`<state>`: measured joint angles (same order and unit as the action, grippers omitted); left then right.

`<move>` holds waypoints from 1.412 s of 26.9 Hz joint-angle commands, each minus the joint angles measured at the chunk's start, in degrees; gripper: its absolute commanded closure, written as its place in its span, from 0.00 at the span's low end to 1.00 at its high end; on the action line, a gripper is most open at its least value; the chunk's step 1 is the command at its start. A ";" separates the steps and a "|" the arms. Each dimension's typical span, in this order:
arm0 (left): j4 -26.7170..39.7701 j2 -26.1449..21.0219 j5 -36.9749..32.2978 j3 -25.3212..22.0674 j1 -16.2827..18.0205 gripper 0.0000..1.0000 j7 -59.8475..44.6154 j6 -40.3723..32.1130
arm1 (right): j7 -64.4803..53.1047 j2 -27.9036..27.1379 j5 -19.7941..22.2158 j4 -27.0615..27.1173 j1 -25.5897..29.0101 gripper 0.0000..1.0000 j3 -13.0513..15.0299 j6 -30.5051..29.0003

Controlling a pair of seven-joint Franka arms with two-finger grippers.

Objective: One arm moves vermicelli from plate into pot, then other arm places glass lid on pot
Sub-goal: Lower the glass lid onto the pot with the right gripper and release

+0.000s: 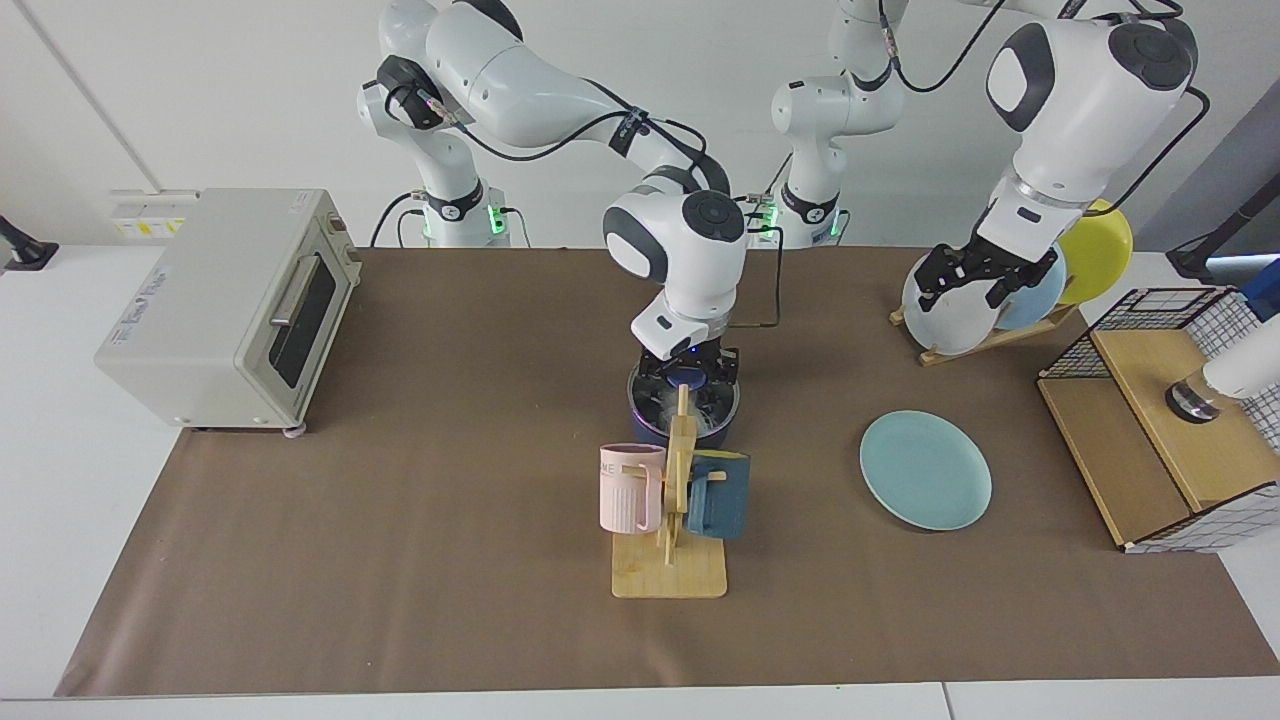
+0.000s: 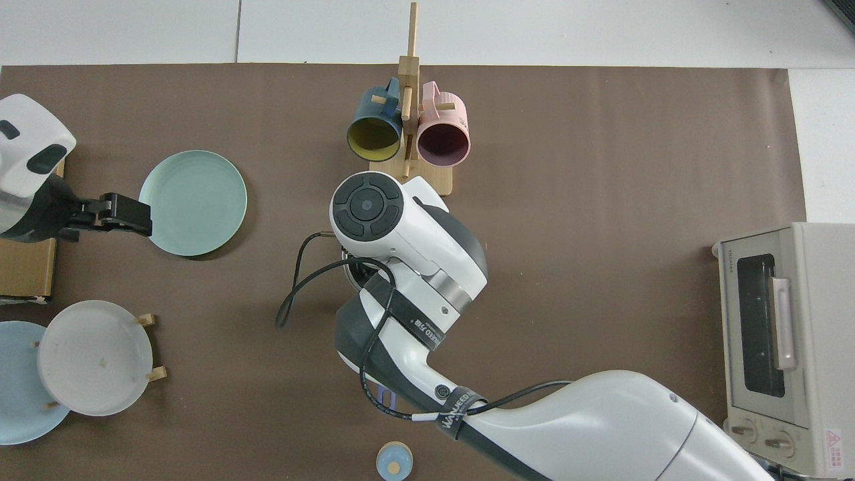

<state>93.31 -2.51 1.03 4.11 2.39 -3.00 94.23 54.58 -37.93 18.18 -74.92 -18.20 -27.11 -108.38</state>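
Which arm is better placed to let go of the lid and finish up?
Right. The right gripper sits at the knob of the glass lid on the pot. The left gripper hangs by the plate rack.

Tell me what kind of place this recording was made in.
Most likely a robotics lab set up as a mock kitchen. Two arms are mounted at a table under a brown mat, with a toaster oven, a mug stand, a plate rack and a pot laid out as props.
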 commanded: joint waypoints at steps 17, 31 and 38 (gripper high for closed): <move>1.26 1.28 -0.06 -0.33 -0.45 0.00 0.62 0.60 | 4.22 0.04 2.21 1.71 0.80 0.00 -1.81 3.17; 1.26 1.28 -0.06 -0.33 -0.45 0.00 0.62 0.60 | -3.24 11.02 -2.96 0.83 5.72 0.00 -4.98 7.48; 1.26 1.37 -0.06 -0.33 -0.45 0.00 0.62 0.60 | -16.93 21.48 -17.02 -6.01 3.62 0.00 10.82 7.48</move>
<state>93.31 -2.40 1.03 4.13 2.38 -2.96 94.23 47.90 -24.30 8.40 -73.28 -13.77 -25.71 -100.59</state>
